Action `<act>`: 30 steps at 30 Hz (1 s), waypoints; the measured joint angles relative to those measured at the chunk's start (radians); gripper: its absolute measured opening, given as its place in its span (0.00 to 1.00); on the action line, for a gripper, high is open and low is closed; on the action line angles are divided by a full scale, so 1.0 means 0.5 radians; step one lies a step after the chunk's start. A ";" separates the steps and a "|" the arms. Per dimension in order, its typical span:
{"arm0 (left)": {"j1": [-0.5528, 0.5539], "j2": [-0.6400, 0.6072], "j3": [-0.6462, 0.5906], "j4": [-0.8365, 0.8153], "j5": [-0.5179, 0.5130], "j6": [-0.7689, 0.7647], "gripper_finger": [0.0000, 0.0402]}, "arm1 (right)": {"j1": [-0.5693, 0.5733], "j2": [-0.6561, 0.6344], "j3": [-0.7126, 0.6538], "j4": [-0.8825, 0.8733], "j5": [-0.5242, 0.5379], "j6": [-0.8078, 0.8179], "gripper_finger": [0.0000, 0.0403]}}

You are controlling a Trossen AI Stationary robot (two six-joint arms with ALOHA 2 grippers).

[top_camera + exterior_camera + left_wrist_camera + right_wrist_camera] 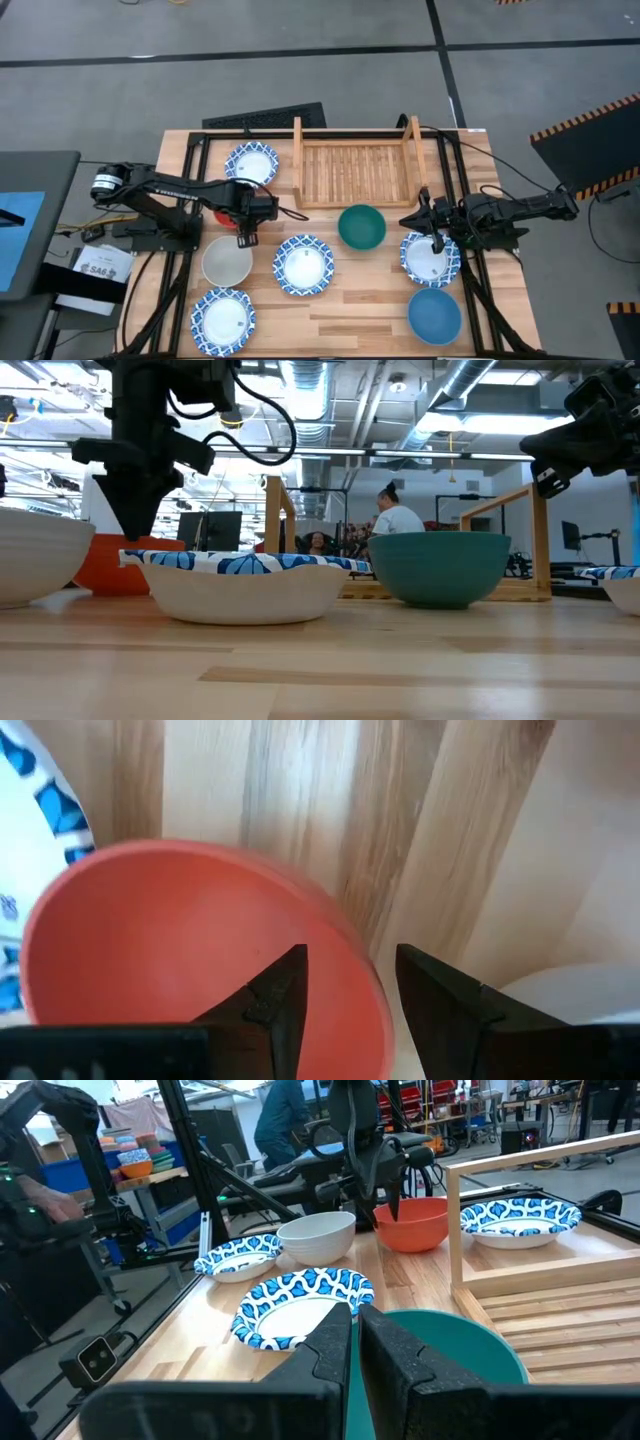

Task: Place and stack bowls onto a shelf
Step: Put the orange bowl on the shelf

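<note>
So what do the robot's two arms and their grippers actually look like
Both arms are dark, nearly black, built of jointed segments. The left arm has a white ring with dark markings near its base and a black cable looping off near its wrist. The left gripper has two black wedge-shaped fingers, as does the right gripper. The right arm trails a thin black cable.

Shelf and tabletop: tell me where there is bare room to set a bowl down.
The shelf is bare across its slats, and so is the strip between the patterned bowl and the blue bowl. Crowded: the red bowl under the left end effector, beside the off-white bowl; and around the green bowl and the right end effector.
</note>
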 joint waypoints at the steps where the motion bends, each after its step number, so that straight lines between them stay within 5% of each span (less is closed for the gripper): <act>1: 0.000 0.000 0.000 0.001 0.001 -0.019 0.35 | 0.000 0.000 -0.001 0.000 0.000 0.000 0.13; 13: 0.079 -0.001 -0.123 0.018 0.021 -0.245 0.31 | 0.000 0.000 0.000 0.000 0.000 0.000 0.13; 20: 0.127 -0.006 -0.136 0.012 0.091 -0.279 0.11 | 0.000 0.000 0.000 0.000 0.000 0.000 0.13; 23: 0.130 -0.006 -0.060 -0.084 0.127 -0.257 0.02 | 0.000 0.000 0.000 0.000 0.000 0.000 0.13; 30: 0.129 -0.006 0.404 -0.483 0.234 -0.096 0.00 | 0.000 0.000 -0.001 0.000 0.000 0.000 0.13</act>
